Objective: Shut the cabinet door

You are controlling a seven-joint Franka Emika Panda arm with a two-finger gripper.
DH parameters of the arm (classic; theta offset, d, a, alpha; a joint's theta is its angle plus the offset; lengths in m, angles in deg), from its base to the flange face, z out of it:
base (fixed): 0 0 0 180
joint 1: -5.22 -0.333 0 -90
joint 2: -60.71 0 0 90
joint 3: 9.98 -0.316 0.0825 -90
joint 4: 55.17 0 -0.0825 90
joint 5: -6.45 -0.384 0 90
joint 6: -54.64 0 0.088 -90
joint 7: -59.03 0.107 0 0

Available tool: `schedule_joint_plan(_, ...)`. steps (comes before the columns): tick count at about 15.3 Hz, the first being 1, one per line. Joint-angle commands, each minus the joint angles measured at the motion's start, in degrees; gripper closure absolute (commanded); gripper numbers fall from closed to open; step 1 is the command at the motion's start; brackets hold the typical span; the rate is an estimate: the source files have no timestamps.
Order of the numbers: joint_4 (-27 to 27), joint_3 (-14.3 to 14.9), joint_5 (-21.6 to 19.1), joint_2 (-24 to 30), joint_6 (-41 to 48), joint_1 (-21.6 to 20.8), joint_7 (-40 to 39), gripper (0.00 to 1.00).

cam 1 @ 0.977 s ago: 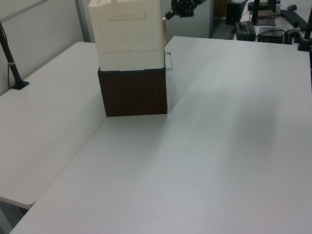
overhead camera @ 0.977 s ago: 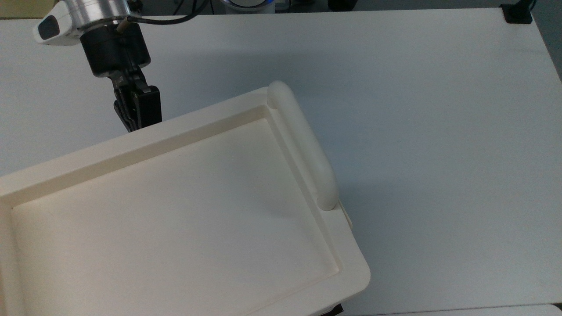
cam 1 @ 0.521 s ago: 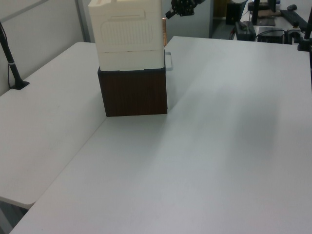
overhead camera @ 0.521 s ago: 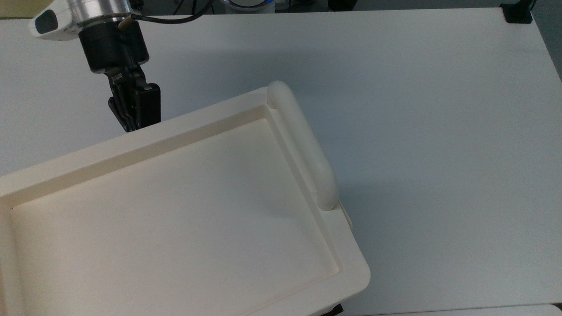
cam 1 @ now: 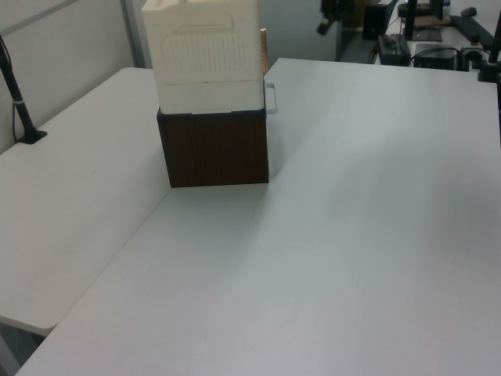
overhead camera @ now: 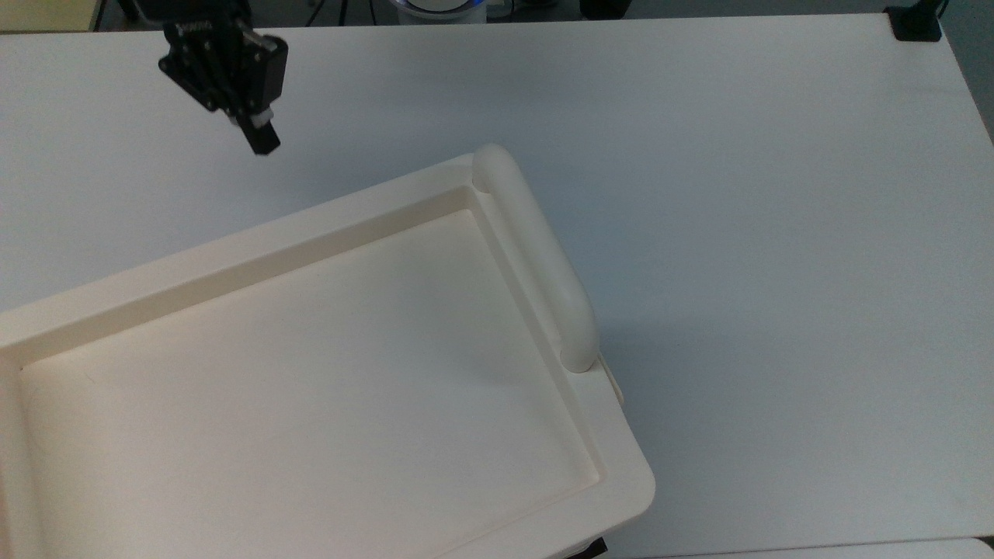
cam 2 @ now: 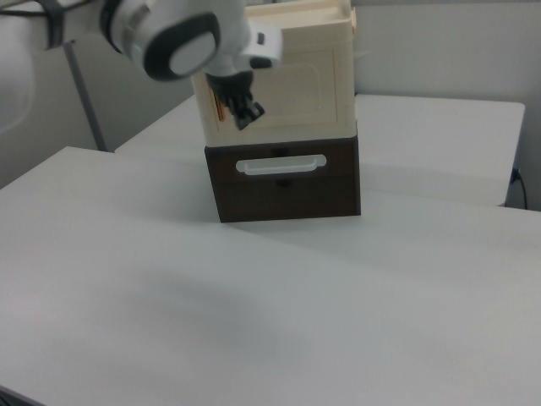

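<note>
Cabinet (cam 2: 279, 80) sits on a dark drawer box (cam 2: 287, 182), its door (cam 2: 287, 85) seemingly flush. Gripper (overhead camera: 260, 140), fingers together, hangs apart; swinging back carelessly, it might strike the cabinet.

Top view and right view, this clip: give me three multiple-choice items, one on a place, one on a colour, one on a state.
1. In the top view, where is the gripper?
A. Over the cabinet's recessed top
B. Over bare table, beyond the cabinet, toward the top view's upper left
C. Beside the rounded bar handle

2. What colour is the box under the cream cabinet in the right view?
A. Dark brown
B. Blue
C. Red

3. How does the gripper stand to the cabinet?
A. Clamped on its bar handle
B. Pressing on its top
C. Apart from it

Key: 1 B, since the top view shows table surface under and around it. 2 A, since the base is dark brown with a pale handle. 3 C, since the top view shows a gap of bare table between them.
</note>
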Motion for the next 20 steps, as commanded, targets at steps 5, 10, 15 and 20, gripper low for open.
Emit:
schedule_joint_plan(5, -1.77, 2.76, 16.40, 11.47, 24.30, -7.11, -0.99, 0.57)
schedule_joint_plan(10, -2.03, 4.26, 18.87, 11.82, 27.32, -14.60, 1.57, 0.00)
schedule_joint_plan(15, -2.30, 4.26, 18.96, 9.63, 21.26, -15.23, -0.18, 0.00)
schedule_joint_plan(20, -2.30, 4.26, 20.89, 8.83, 19.05, -15.23, -3.00, 0.00)
